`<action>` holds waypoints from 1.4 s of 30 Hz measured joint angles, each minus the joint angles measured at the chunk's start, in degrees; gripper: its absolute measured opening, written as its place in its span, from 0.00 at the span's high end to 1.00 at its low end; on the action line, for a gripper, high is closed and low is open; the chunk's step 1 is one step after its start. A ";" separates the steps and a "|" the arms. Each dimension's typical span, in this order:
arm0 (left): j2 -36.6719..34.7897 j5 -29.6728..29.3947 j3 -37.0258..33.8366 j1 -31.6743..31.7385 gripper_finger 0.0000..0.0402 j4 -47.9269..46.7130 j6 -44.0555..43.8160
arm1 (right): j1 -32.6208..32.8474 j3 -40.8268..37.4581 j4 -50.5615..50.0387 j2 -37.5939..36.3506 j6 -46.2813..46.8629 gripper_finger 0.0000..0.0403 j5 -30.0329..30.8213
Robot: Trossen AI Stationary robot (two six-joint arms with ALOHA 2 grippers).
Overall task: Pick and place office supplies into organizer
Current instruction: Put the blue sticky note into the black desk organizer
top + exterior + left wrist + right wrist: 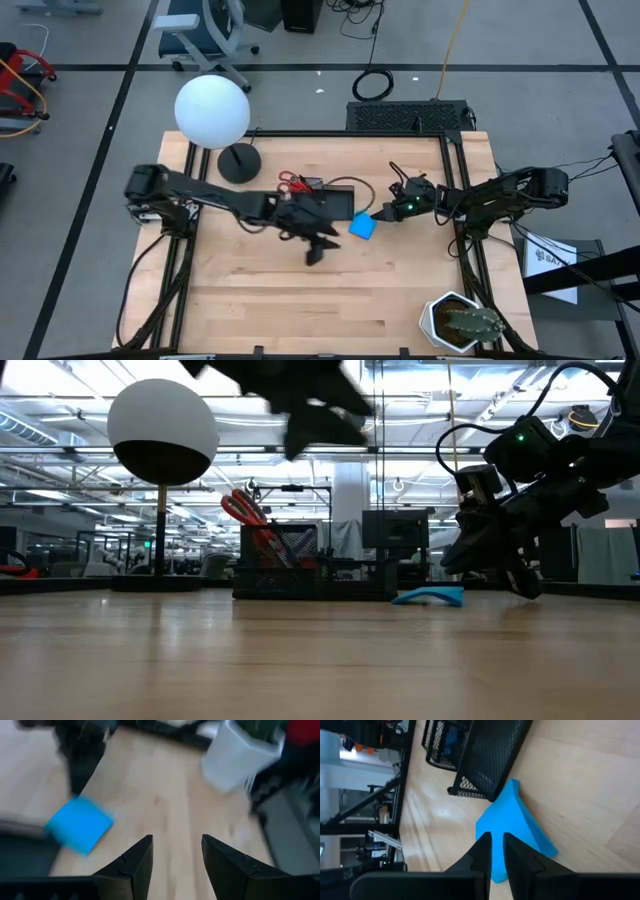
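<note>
The blue pad (beside the organizer) is met by the narrowly parted right gripper; the left gripper is held open, empty, over the middle of the table.

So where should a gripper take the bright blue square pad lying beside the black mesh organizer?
Probably by its raised free edge, from the right, away from the black mesh organizer. The bright blue square pad is thin and curls upward; the right gripper is already there.

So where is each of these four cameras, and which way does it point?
High: overhead, looking straight down at the table; both arms show.
Low: at tabletop height, facing the organizer; arms enter from above.
Left wrist: past the open left end effector at the wood.
Right wrist: past the right end effector, at the blue pad.
All four show that pad.
</note>
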 joint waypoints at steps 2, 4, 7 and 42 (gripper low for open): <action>3.00 0.09 0.07 -0.09 0.57 5.30 -3.47 | -0.01 -0.05 -0.03 -0.25 0.98 0.89 -0.04; 5.51 0.21 0.01 -0.03 0.57 10.56 -7.50 | -0.29 0.04 -0.25 -0.32 0.47 0.87 0.00; 7.21 0.16 0.03 -0.03 0.57 11.65 -11.49 | -0.90 0.05 -0.42 -0.57 -0.24 0.83 -0.11; 32.04 -9.17 18.31 2.68 0.57 11.64 -15.64 | -6.45 0.26 -6.15 -0.84 -8.61 0.55 -7.21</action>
